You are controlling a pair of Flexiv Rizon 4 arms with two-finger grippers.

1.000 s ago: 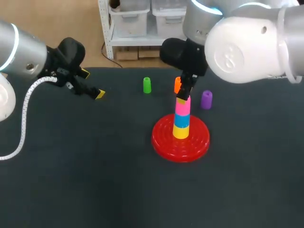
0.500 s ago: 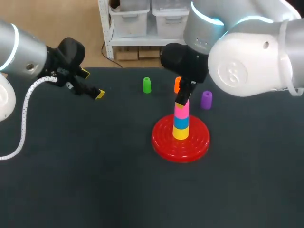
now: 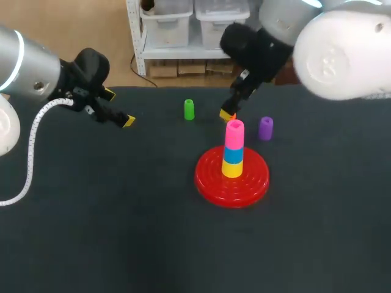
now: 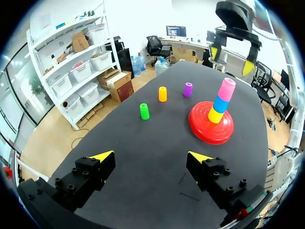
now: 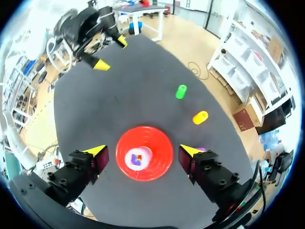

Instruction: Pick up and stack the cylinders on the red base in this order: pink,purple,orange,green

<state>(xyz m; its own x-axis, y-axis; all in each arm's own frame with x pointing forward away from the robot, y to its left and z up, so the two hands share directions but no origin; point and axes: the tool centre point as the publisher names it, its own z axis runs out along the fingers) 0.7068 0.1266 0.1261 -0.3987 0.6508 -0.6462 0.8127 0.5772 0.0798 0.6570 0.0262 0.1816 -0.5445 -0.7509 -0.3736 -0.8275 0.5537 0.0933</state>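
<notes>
Red base point(image 3: 211, 183) carries the pink cylinder point(image 3: 234, 133) atop a blue cylinder point(image 3: 233, 155) and a yellow cylinder point(image 3: 232, 169), so purple seems next: the right gripper point(image 5: 143, 150), fingers spread and empty above the stack, must reach the purple cylinder point(image 3: 265, 128) on the table just beyond, the left gripper point(image 4: 150, 156) likewise spread, well apart.

Bright, even light fr. above, soft sheen on red base point(image 3: 211, 181), mild glare on white right arm point(image 3: 342, 55).

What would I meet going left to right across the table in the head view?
left claw → green cylinder → pink cylinder → purple cylinder
</notes>
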